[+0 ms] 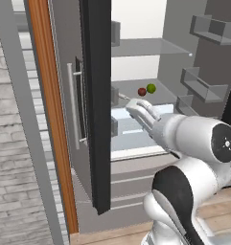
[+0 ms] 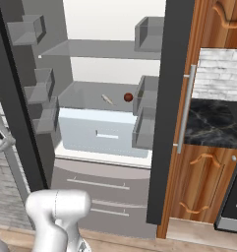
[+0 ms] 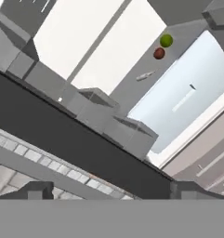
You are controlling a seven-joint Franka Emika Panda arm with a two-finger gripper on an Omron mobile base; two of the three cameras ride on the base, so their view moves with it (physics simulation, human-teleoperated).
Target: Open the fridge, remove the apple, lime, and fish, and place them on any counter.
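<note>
Nearest: noted the arm [image 1: 184, 134] reaching forward into the open fridge [image 2: 110, 162], hand stopped short of the food. Found the jaws spread fully apart and gripping nothing; logged as ready for a grasp, not carrying.

Next out: saw the dark edge of the left door [image 1: 95, 95] swung wide, just beside the arm's path. Judged the doors to stand open so that the shelves could be reached; opening step taken as done. Flagged that door edge and its bins as the likeliest thing to clip on the way in or out.

Further in: recorded the pale crisper drawer [image 2: 98, 130] shut, directly under the grey shelf [image 2: 85, 96] that carried all three items.

On that shelf, from front to back in the hand view: located the fish [image 3: 145, 75] lying flat, well apart from the jaws; then the apple [image 3: 159, 53]; then the lime [image 3: 166, 41], just beside the apple, contact between them not resolvable. Took none of the three as removed yet. Rated the fish the most awkward pick: thin, low against the shelf. Expected both fruits to roll if nudged.

Off to the right of the fridge: marked the black marble worktop [image 2: 213, 123] on wooden cabinets as the likely drop-off place.
</note>
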